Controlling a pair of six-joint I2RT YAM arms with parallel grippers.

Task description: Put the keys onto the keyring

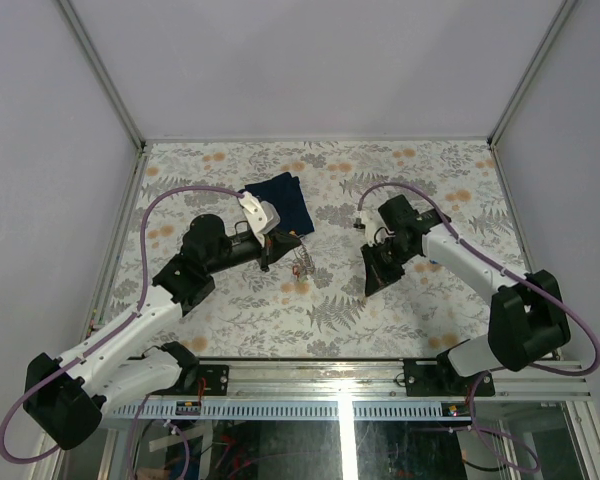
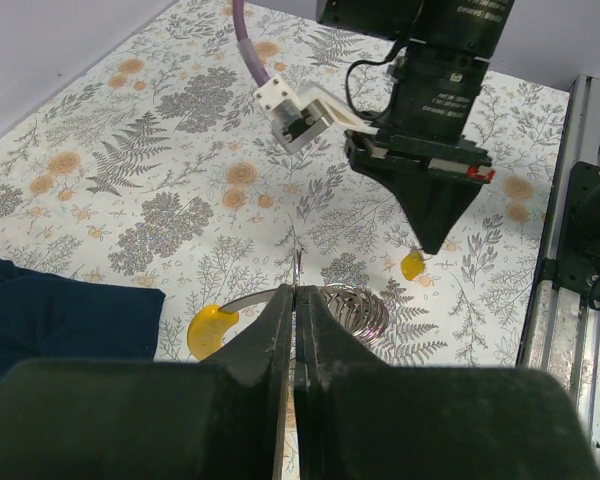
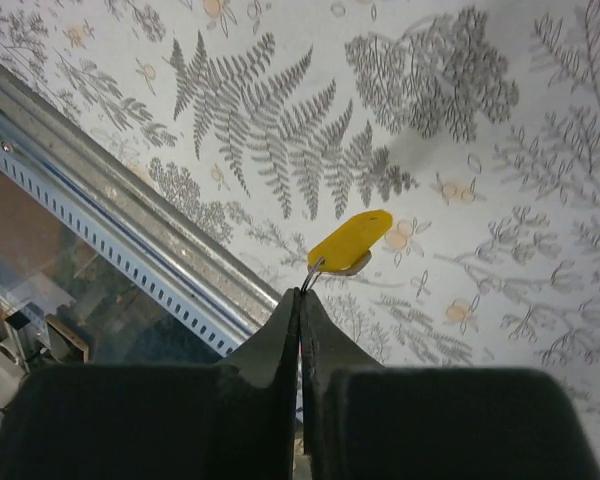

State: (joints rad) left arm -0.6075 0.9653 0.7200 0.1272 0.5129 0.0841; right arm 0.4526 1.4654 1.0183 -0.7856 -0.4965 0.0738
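The left gripper [image 2: 296,292] is squeezed tight on the thin wire of the keyring [image 2: 352,308], up above the flowery table [image 2: 160,150], near the blue cloth [image 2: 60,310]. 1 yellow key [image 2: 208,330] is right beside the ring. The right gripper [image 3: 300,295] is squeezed tight too, pinching the other yellow key [image 3: 350,240] by its little loop, close to the ring

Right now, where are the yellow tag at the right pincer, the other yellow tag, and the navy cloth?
held yellow tag [image 3: 350,240]: right wrist view, tag's middle.
other yellow tag [image 2: 208,328]: left wrist view, tag's middle.
navy cloth [image 1: 285,200]: top view, its middle.
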